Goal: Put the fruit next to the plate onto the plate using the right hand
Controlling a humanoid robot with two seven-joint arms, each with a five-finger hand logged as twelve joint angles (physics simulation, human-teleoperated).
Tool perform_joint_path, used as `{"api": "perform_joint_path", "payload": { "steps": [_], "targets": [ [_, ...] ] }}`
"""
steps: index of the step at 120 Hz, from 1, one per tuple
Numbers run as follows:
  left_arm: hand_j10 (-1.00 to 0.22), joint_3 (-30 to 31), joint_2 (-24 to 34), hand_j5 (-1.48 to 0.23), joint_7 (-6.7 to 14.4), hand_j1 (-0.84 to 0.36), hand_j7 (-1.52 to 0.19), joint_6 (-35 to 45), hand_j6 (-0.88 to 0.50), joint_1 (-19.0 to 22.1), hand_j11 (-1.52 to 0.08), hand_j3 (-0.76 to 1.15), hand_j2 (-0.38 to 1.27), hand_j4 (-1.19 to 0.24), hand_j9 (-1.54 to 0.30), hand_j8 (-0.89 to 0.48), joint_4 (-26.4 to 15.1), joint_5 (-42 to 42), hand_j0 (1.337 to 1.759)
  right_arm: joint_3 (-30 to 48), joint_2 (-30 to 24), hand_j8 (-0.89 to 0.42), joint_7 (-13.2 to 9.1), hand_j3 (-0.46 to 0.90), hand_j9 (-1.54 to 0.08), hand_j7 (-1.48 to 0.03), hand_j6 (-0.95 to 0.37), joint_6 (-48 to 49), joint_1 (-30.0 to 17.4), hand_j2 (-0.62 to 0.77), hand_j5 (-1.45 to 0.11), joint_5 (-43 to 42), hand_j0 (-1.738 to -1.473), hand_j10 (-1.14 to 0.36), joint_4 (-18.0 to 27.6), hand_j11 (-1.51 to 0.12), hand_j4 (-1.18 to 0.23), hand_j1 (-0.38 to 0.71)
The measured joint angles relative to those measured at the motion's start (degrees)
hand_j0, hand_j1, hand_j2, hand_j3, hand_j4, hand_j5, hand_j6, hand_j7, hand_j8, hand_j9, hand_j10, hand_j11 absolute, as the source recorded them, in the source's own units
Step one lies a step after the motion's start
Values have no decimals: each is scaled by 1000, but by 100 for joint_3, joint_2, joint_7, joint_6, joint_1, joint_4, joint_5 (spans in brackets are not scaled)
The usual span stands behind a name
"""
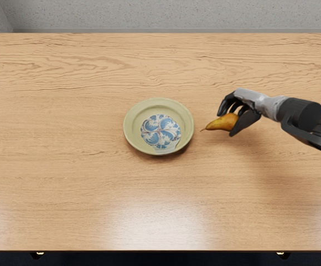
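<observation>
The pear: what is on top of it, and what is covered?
The right hand curls its fingers over the pear, hiding its thick end. The narrow stem end shows, pointing toward the plate.

light: bright, even, from overhead | glare: pale sheen on the table (160, 221) toward its near edge | shadows: soft and faint under my right hand (242, 111), the pear (224, 122), the plate (131, 124) | focus: sharp throughout, edges undistorted
</observation>
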Motion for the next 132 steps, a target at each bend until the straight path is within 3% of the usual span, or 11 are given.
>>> {"api": "perform_joint_path", "payload": {
  "steps": [63,106,132],
  "targets": [
    [-21,0,0,-27,0,325,-27,1,-21,0,-26,0,4,-21,-26,-21,0,0,1658,94,771,-443,71,1,-980,-941,-499,198,474,367,-961,478,-1658,-709,-57,-984,-713,317],
    [-21,1,0,-27,0,325,-26,0,-21,0,-26,0,4,-21,-26,-21,0,0,1658,-4,1802,-450,74,0,-985,-944,-489,203,728,371,-976,389,-1658,-705,-855,-987,-709,313],
    [-21,0,0,-27,0,325,-27,0,-21,0,-26,0,4,-21,-27,-21,0,0,1658,-44,2018,-485,75,0,-963,-944,-525,202,776,382,-962,382,-1657,-715,-1051,-964,-716,299]
  ]
}}
